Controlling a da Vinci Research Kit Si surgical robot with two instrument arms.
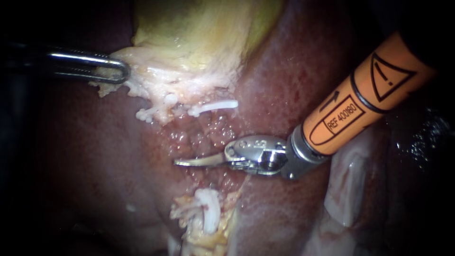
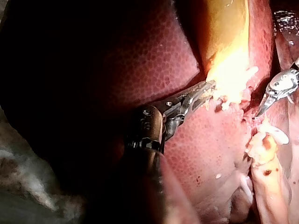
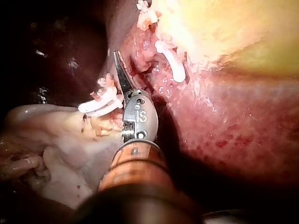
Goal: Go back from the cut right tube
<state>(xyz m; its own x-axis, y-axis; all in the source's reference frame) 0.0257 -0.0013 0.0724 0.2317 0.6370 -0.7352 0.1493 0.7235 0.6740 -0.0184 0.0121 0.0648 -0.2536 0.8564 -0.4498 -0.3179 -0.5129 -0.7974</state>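
Presently recording the claw of the right instrument (image 1: 199, 161) as clenched and empty, blades lying together over the raw bed of the liver (image 1: 294, 71) and pointing across the gap between the two stumps of the cut tube (image 1: 206, 208). Locating the gallbladder-side stump (image 1: 196, 112), carrying a white clip (image 1: 220, 105), just beside the lower edge of the gallbladder (image 1: 199, 28). Locating the far stump (image 1: 204, 196), also clipped in white, on the other side of the claw amid frayed yellow fat (image 1: 208, 237). Noting the blades lying near both stumps, with no contact showing in the endoscope view. Recording the claw of the left instrument (image 1: 121, 71) as grasping the pale tissue (image 1: 156, 79) at the gallbladder's edge. Judging the stumps to be light, soft, wet and slippery, and easily torn. Judging the clips liable to shift if knocked. Advising no hold on either stump for the retreat; if needing one, taking the fat beside a clip, never the clip itself.
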